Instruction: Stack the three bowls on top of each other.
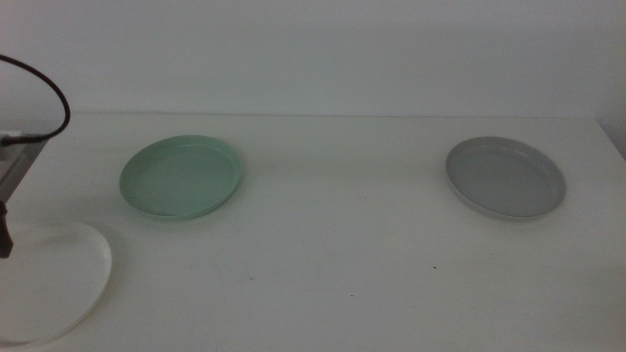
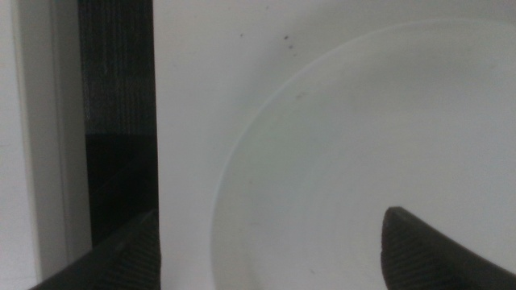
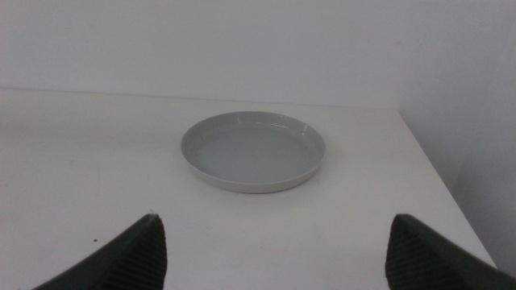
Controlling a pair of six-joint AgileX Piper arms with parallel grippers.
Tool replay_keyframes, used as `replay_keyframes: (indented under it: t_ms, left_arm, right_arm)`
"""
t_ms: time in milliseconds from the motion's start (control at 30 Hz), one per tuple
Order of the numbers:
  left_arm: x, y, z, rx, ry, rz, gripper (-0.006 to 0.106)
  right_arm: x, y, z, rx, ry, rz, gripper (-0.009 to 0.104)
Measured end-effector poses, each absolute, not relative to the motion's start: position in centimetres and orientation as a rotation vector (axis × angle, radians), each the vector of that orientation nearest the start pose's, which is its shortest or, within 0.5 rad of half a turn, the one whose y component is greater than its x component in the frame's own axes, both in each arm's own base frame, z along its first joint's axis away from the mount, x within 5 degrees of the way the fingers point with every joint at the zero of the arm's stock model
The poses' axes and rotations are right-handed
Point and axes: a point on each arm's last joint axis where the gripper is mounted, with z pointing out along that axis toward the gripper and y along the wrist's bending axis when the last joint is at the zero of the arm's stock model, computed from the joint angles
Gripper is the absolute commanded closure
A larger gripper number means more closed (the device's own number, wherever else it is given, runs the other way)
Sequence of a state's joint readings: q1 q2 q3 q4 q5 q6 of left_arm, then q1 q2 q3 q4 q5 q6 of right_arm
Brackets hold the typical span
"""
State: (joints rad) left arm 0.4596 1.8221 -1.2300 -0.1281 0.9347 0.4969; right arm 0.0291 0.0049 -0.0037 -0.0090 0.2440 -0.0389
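1. middle view: three shallow bowls sit apart on the white table [image 1: 323, 254]. the mint green bowl [image 1: 182, 176] lies left of centre toward the back, the grey bowl [image 1: 506, 177] lies far to the right at about the same depth, and the white bowl [image 1: 49, 279] is at the near left corner, cut off by the picture's edge. none of them touch; nothing is stacked. part of the left arm [image 1: 8, 210] shows at the left edge just above the white bowl, with a dark cable [image 1: 54, 93] looping over it. the right arm is out of this view
2. left wrist view: the left gripper [image 2: 270, 250] hangs low over the white bowl [image 2: 379, 137], its two dark jaws spread wide, one outside the rim on the side of the table's edge, the other over the bowl's inside. nothing is held between them. a dark gap [image 2: 117, 121] runs past the table's edge
3. right wrist view: the right gripper [image 3: 274, 250] waits back from the grey bowl [image 3: 253, 150], jaws wide apart and empty. the bowl rests flat on the table near its right edge, well ahead of the jaws, with the pale wall [image 3: 242, 40] behind
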Motion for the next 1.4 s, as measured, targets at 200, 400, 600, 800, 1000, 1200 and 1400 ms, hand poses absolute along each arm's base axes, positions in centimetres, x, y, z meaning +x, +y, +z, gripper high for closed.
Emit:
replay_keyframes:
  t_ms: [200,400,600,800,1000,1200,1400]
  left_arm:
    - [31.9,15.2,17.7,-0.022,3.033,-0.036,0.007]
    - [32.0,15.7,16.6,-0.005,3.058,-0.013,0.007]
    - [32.2,15.8,15.4,-0.002,3.086,-0.030,0.016]
    - [32.2,15.8,14.8,-0.008,3.110,-0.059,0.046]
    - [32.1,15.8,14.7,-0.006,3.114,-0.053,0.097]
    - [32.1,15.8,15.0,-0.011,3.120,-0.063,0.102]
    - [32.1,14.8,17.3,-0.021,3.066,-0.056,0.102]
  right_arm:
    - [5.6,0.1,19.2,-0.065,1.728,-0.016,0.003]
    - [5.6,0.1,19.2,-0.065,1.728,-0.016,0.003]
    - [5.6,0.1,19.2,-0.065,1.728,-0.016,0.003]
    - [5.6,0.1,19.2,-0.065,1.728,-0.016,0.003]
    - [5.6,0.1,19.2,-0.065,1.728,-0.016,0.003]
    - [5.6,0.1,19.2,-0.065,1.728,-0.016,0.003]
    - [5.6,0.1,19.2,-0.065,1.728,-0.016,0.003]
